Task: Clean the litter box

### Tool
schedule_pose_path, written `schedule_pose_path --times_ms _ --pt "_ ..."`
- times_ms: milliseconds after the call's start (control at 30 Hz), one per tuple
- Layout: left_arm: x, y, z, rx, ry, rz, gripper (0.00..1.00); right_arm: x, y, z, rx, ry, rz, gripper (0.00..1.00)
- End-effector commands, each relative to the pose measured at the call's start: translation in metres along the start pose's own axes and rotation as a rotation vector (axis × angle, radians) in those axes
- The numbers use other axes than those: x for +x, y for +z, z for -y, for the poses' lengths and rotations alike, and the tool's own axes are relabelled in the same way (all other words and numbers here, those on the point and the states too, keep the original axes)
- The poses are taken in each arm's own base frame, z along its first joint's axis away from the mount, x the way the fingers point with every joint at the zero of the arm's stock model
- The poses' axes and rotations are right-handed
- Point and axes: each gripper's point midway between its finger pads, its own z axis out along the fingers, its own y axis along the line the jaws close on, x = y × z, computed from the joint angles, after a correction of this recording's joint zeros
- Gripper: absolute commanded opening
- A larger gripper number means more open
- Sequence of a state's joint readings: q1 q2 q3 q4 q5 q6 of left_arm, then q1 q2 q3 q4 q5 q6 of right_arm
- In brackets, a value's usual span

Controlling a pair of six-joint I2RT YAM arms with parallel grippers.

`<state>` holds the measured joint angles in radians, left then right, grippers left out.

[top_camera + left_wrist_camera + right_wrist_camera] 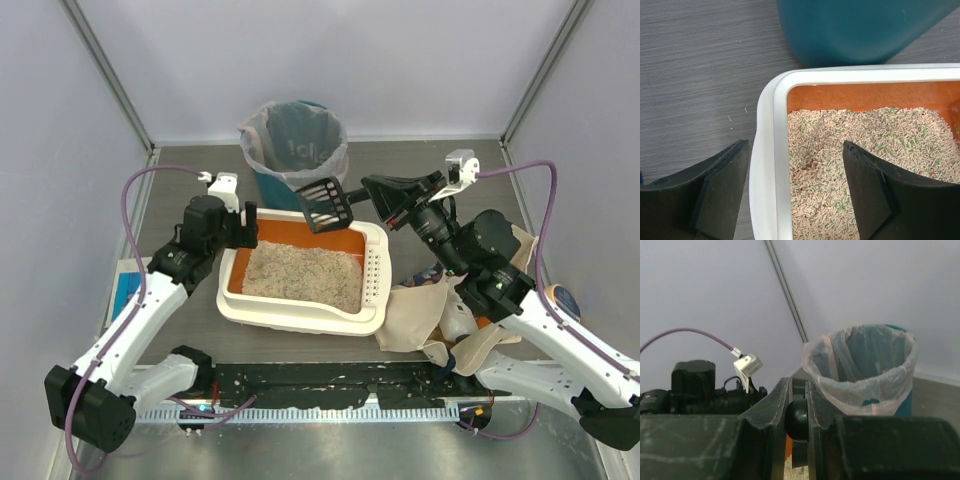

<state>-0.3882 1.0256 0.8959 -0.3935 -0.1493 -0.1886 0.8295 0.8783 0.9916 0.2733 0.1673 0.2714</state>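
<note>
The litter box [300,318] is a cream-white tray with orange inner walls and grey-beige litter [305,275], at the table's middle. My left gripper [245,228] is open at its back left corner. In the left wrist view the gripper [795,150] straddles the white rim [767,150], one finger [720,195] outside and one over the litter [865,130]. A small brownish clump [807,170] lies between them. My right gripper [375,195] is shut on the handle [797,417] of a black slotted scoop [327,205], held over the box's back edge.
A teal bin with a plastic liner [293,150] stands just behind the box; it also shows in the right wrist view [865,370] and the left wrist view [860,30]. A beige cloth tote bag [430,315] lies right of the box. A blue item [125,285] lies at the left.
</note>
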Motion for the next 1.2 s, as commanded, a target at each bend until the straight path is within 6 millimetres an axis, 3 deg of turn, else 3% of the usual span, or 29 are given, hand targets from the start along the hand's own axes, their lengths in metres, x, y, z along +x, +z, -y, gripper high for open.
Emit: schedule_pose_path --times_ms 0,133,233,400,600,1000,1167 --pt "-0.007 -0.012 0.001 0.005 -0.029 0.041 0.78 0.019 -0.019 0.006 0.055 0.005 -0.187 0.01" --pt "0.011 -0.012 0.001 0.009 -0.022 -0.024 0.73 0.053 -0.032 0.02 0.109 0.008 -0.3 0.01" --pt "0.024 -0.01 -0.002 0.0 -0.004 -0.062 0.62 0.073 -0.037 0.026 0.129 0.014 -0.357 0.01" --pt "0.031 -0.008 -0.002 0.004 0.007 -0.089 0.5 0.091 -0.042 0.05 0.277 0.016 -0.415 0.01" --pt "0.037 -0.002 0.001 0.013 0.016 -0.124 0.34 0.138 -0.051 0.072 0.355 -0.014 -0.524 0.01" --pt "0.04 0.0 0.005 0.035 0.011 -0.14 0.18 0.176 -0.065 0.114 0.543 -0.085 -0.567 0.01" --pt "0.041 0.001 0.007 0.041 0.011 -0.149 0.13 0.198 -0.068 0.114 0.529 -0.04 -0.576 0.01"
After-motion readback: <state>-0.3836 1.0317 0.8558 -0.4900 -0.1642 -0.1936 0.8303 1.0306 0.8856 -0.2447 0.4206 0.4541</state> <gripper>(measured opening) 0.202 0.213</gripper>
